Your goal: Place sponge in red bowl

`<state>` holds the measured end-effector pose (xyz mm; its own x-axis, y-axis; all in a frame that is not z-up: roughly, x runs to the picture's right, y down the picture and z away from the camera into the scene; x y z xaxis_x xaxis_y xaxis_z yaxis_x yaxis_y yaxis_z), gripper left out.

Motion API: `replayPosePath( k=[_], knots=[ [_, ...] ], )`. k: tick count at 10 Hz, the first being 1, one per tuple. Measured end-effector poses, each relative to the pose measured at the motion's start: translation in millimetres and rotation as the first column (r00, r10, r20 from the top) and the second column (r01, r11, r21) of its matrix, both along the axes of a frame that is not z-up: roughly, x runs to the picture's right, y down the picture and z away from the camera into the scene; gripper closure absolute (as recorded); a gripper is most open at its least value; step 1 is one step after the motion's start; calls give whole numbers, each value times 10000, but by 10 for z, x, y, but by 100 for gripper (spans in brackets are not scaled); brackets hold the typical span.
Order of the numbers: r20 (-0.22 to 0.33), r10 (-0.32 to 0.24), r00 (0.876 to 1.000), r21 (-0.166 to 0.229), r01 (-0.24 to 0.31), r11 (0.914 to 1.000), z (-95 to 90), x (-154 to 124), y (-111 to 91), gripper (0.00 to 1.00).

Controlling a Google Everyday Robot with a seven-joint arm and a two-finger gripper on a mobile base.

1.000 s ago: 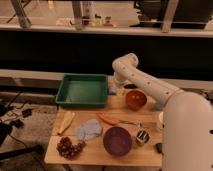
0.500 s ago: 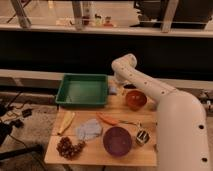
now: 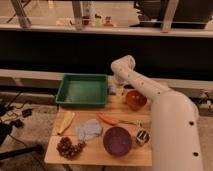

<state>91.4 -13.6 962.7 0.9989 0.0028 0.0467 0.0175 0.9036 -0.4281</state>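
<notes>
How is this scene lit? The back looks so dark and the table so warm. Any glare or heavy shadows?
Camera view: warm light falls on the wooden table and makes the white arm the brightest thing; the wall behind is dark; the tool, down by the sponge left of the red bowl, looks dim under the arm's bend; no strong glare shows.

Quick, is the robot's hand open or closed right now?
Hand: open, down by the sponge next to the green tray, not gripping it.

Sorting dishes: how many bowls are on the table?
2: red bowl back right; purple bowl front centre. The gripper hangs between tray and red bowl. The arm may hide more.
</notes>
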Motion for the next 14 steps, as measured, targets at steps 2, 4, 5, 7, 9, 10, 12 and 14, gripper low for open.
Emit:
replayPosePath(
  k=[2,4,5,7,9,10,12,14],
  knots=[
    [90,43,9999,-254,-41,9997,143,-77,26,20],
    [33,82,10000,-546,-80,9985,264,-94,69,20],
    [-19,99,9999,-688,-100,9976,304,-90,88,20],
    [-159,224,9996,-886,-237,9958,374,-26,107,20],
    [-324,395,9987,-991,-425,9942,394,85,108,20],
    [-356,469,9983,-993,-502,9938,401,114,104,20],
    [-373,550,9978,-1022,-586,9930,400,146,112,20],
    [-368,643,9972,-1028,-678,9924,376,196,124,20]
  ],
)
